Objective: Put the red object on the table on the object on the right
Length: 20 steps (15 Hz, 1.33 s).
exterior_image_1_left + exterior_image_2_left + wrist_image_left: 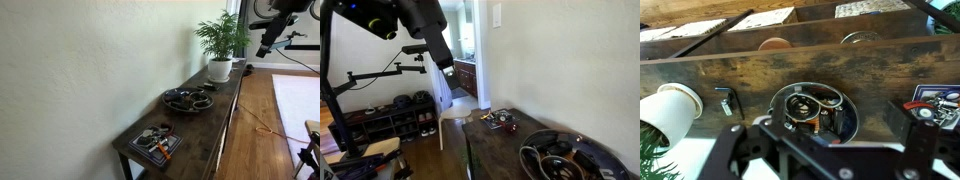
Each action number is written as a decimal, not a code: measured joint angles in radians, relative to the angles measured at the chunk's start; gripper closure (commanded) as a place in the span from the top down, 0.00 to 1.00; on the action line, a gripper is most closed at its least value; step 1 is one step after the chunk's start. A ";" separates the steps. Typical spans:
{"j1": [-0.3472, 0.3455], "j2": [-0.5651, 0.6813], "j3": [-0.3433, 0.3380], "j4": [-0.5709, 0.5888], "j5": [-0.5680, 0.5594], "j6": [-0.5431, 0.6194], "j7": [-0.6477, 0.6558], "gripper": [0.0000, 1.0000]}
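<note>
The red object [160, 148] lies among small items on a flat, book-like stack [150, 143] on the dark wooden table [222, 105]. The stack is set apart from the round dish [188, 100], on the side of the dish away from the potted plant [222, 40]. The gripper [825, 160] hangs high up, off to the side of the round dish, which appears centred in the wrist view; its fingers [740, 150] are spread apart with nothing between them.
</note>
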 measured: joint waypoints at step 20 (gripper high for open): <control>0.016 0.106 -0.001 0.044 0.009 -0.002 -0.004 1.00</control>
